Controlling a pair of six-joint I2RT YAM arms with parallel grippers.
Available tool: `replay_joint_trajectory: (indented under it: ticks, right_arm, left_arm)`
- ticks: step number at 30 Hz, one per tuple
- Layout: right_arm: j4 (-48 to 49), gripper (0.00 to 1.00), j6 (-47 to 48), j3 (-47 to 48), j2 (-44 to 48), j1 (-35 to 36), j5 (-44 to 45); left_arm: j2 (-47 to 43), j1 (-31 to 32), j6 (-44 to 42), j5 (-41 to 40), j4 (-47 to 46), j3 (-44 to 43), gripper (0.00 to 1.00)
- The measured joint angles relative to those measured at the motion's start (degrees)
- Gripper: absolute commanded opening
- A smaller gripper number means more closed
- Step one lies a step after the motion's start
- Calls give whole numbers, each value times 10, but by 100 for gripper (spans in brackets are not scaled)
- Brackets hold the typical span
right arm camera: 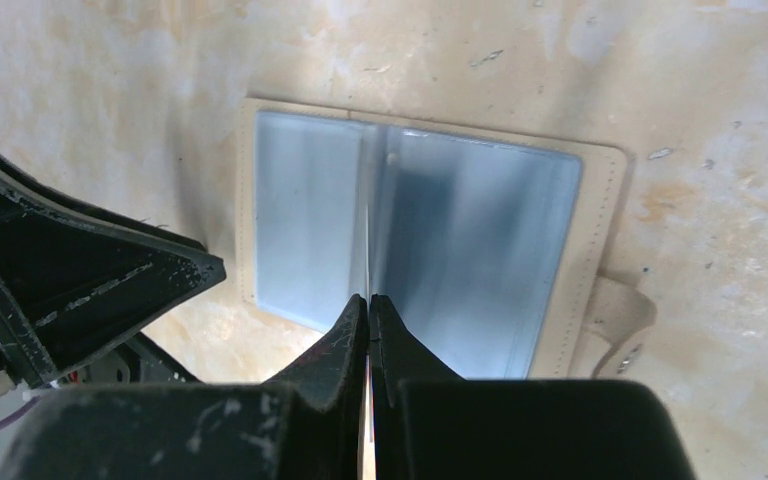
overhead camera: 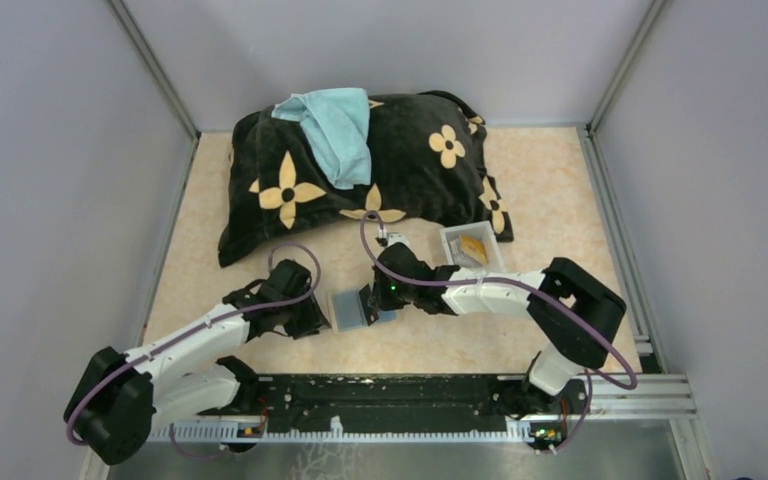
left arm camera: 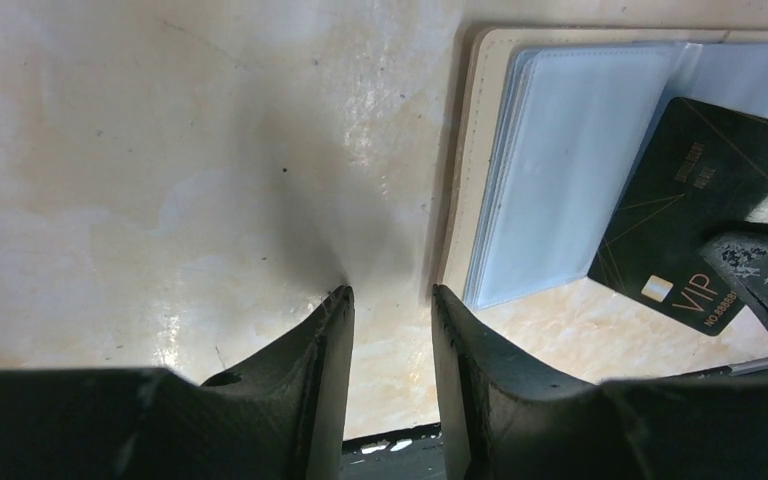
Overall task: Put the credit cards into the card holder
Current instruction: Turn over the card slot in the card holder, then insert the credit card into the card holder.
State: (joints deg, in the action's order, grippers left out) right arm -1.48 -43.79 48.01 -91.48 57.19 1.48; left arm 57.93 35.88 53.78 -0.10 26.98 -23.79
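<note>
Over the card holder [right arm camera: 420, 230], right end effector [right arm camera: 370, 298] pinches black card [left arm camera: 700, 210]; left end effector [left arm camera: 390, 295] open.

This is a robotics lab test cell, not a lived-in room. 3 plain grey walls [overhead camera: 50, 150] box in a beige marbled tabletop [overhead camera: 550, 200], with bare metal rails [overhead camera: 612, 215] running along its edge and up the corners. 2 arms, the left arm [overhead camera: 190, 345] and the right arm [overhead camera: 500, 292], are bolted to a black base rail [overhead camera: 390, 390]. Household props sit on the tabletop like staged samples: a flowered pillow [overhead camera: 410, 170], a blue towel [overhead camera: 335, 125], a white tray [overhead camera: 450, 240] and an open card holder [overhead camera: 348, 308].
</note>
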Motion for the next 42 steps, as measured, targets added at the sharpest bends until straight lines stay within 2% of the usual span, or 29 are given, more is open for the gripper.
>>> replay_joint_trajectory:
  ticks: [13,42]
  right_arm:
    - [52,0,-38,-38,4,-42,-38]
    - [99,0,-71,-59,3,-54,-85]
  left_arm:
    - [24,0,-5,1,-18,-9,41]
    - [24,0,-4,1,-25,-7,41]
